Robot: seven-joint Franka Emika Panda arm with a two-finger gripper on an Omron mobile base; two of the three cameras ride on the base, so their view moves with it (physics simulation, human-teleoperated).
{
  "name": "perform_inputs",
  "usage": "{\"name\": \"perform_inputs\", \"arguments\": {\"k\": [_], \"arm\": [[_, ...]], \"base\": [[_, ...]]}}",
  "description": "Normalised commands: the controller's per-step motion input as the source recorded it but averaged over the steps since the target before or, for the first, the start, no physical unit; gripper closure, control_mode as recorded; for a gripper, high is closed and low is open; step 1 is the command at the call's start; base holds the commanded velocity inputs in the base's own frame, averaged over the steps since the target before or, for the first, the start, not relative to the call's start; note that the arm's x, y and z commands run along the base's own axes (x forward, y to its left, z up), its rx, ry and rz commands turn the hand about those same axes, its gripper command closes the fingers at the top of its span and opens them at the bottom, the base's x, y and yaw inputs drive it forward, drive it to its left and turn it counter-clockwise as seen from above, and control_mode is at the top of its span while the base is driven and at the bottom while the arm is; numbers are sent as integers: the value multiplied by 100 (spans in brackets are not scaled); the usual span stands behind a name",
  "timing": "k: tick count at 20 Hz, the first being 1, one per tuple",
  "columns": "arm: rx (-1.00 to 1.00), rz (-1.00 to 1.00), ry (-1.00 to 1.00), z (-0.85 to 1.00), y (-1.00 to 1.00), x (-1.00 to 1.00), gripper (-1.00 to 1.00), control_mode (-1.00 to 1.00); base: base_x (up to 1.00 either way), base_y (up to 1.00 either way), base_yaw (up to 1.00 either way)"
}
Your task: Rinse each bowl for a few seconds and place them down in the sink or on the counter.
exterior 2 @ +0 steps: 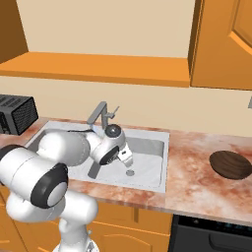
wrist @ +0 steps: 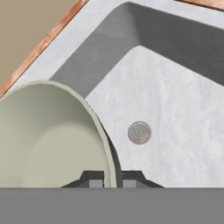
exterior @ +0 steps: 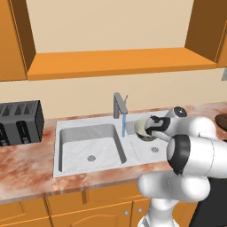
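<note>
My gripper (wrist: 112, 181) is shut on the rim of the pale cream-green bowl (wrist: 48, 140), one finger inside it and one outside. The bowl (exterior: 142, 127) hangs tilted over the right basin of the sink (exterior: 88, 122), just right of the blue water stream (exterior: 123, 125) that runs from the faucet (exterior: 119, 104). Below the bowl lie the basin floor (wrist: 175, 109) and its drain (wrist: 139, 132). The dark brown bowl (exterior 2: 230, 164) rests on the counter (exterior 2: 197, 147) to the right of the sink (exterior 2: 165, 162).
A dark toaster (exterior: 20, 122) stands on the counter (exterior: 26, 168) left of the sink. An orange wooden shelf ledge (exterior: 119, 62) runs along the wall above the faucet. My arm's white elbow (exterior: 195, 150) hangs in front of the right basin.
</note>
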Motion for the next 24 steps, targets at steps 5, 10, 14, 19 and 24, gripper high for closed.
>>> {"name": "perform_inputs", "arguments": {"k": [5, 10, 14, 19, 24], "arm": [[0, 2, 18, -4, -5, 19, 100, -100], [0, 2, 4, -17, -8, 21, 100, -100], [0, 4, -7, -42, -27, 0, 100, -100], [0, 5, -9, -44, -17, 1, 100, -100], [0, 5, -9, -39, -2, 5, 100, -100]], "base": [[0, 0, 0], [0, 0, 0], [0, 0, 0], [0, 0, 0], [0, 0, 0]]}}
